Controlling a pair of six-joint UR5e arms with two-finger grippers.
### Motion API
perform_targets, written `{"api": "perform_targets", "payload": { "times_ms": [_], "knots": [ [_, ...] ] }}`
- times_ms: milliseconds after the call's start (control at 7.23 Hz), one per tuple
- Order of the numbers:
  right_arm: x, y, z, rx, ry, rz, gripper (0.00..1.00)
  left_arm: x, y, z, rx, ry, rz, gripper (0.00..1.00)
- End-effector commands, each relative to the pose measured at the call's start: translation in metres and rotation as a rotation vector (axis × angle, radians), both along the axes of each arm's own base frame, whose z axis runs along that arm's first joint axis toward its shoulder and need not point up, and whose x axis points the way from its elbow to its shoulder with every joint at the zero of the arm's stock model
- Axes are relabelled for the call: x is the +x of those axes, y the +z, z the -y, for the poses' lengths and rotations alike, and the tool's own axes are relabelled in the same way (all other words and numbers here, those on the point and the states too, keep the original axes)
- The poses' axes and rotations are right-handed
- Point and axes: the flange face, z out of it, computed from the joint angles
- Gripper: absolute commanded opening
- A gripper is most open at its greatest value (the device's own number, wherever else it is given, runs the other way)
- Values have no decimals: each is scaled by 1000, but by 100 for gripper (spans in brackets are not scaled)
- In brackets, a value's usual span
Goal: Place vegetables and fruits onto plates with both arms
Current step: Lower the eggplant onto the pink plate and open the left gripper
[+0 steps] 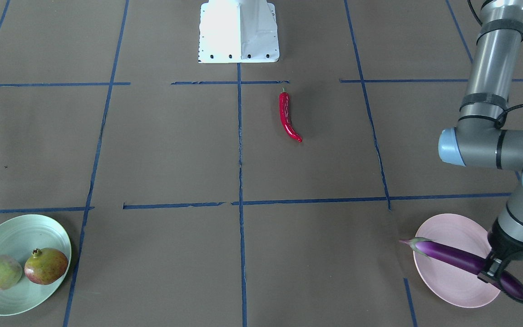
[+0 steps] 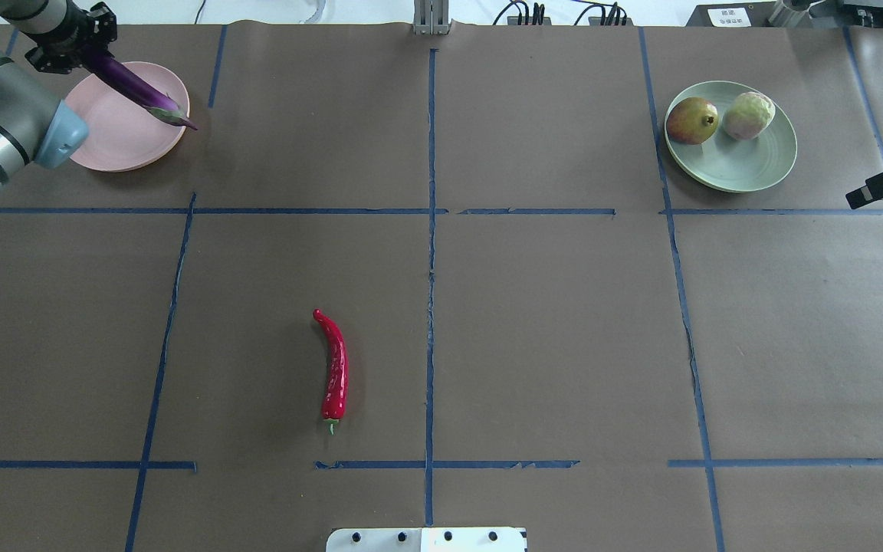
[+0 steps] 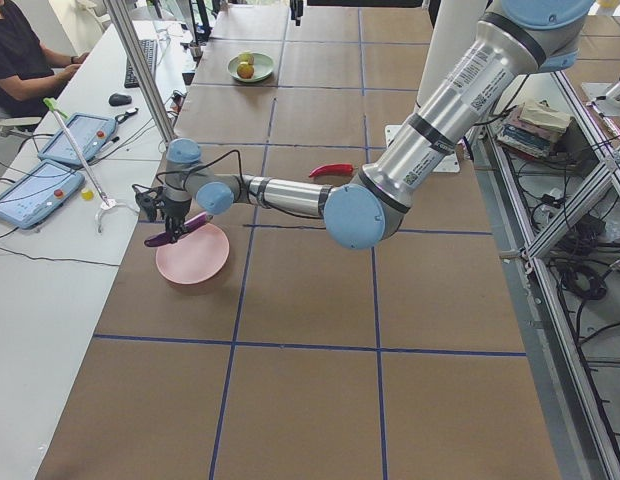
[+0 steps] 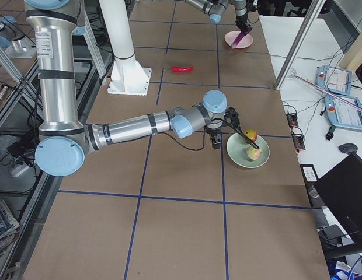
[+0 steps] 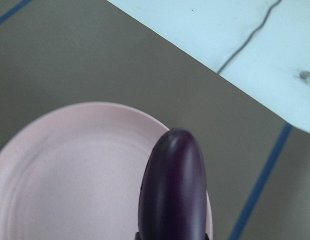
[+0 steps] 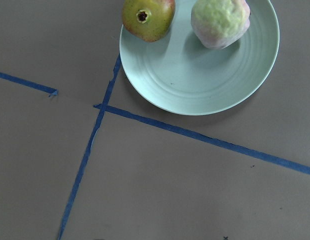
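Placing step: left end effector (image 1: 493, 271) clenched on the eggplant's (image 1: 452, 256) blunt end, holding it tilted over the pink plate (image 1: 445, 286); next move likely needs lowering and letting go, then fetching the chili pepper (image 1: 288, 117) lying alone mid-counter (image 1: 175, 154).

I see a glossy, smooth eggplant (image 1: 452, 257) and chili pepper (image 1: 284, 113); the pink plate (image 1: 452, 229), green plate (image 1: 12, 236) and brown paper (image 1: 166, 150) look matt.

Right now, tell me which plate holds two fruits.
The mint green plate: the pomegranate and the lumpy green fruit sit on it. The pink plate carries no fruit.
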Motion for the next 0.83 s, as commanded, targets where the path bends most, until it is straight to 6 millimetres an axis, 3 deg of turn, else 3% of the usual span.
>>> {"api": "perform_targets", "payload": {
  "times_ms": [0,277,553,691],
  "knots": [
    [-1,-2,0,5,0,-1,100,-16,23,5,17,-21,-11,99],
    [-1,-6,0,12,0,2,100,-13,17,3,20,8,-65,100],
    [-1,-9,0,18,0,3,100,-9,-23,-13,46,36,-210,100],
    [0,-11,-1,20,2,4,100,24,-52,-45,86,80,-254,100]
  ]
}}
